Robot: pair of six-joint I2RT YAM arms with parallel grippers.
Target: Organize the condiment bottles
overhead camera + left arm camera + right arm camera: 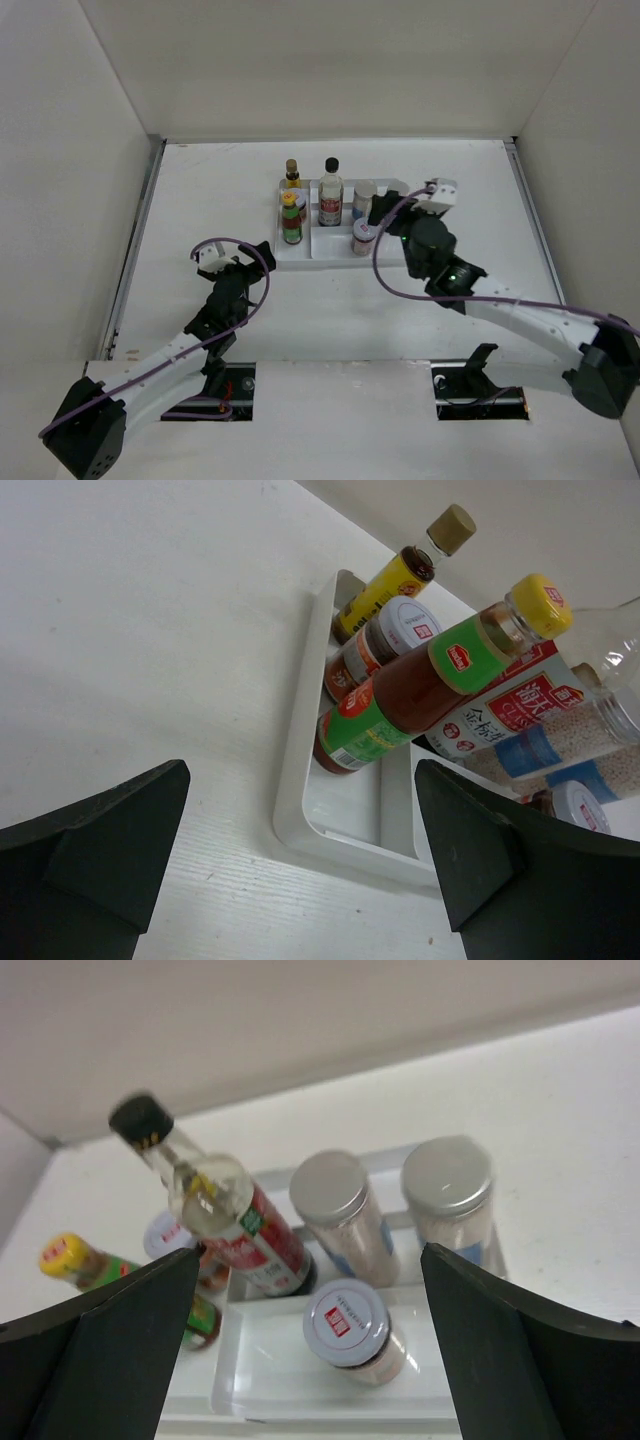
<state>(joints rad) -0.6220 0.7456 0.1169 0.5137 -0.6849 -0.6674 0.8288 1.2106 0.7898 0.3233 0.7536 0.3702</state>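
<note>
White divided tray (335, 247) holds the condiment bottles, just ahead of both pincers. Right pincer (308, 1260) hangs above it, fingers spread wide and gripping nothing. Under its gap stands a red-marked jar (345, 1325). Beyond that are a silver-lidded jar (335, 1210), a second silver jar (450, 1190) and the tall black-capped bottle (215, 1200). Left pincer (302, 770) is released too, facing the tray's corner. Ahead of it stand the yellow-capped green bottle (420, 685), a lidded jar (400, 628) and, farthest, the small yellow bottle (400, 575).
</note>
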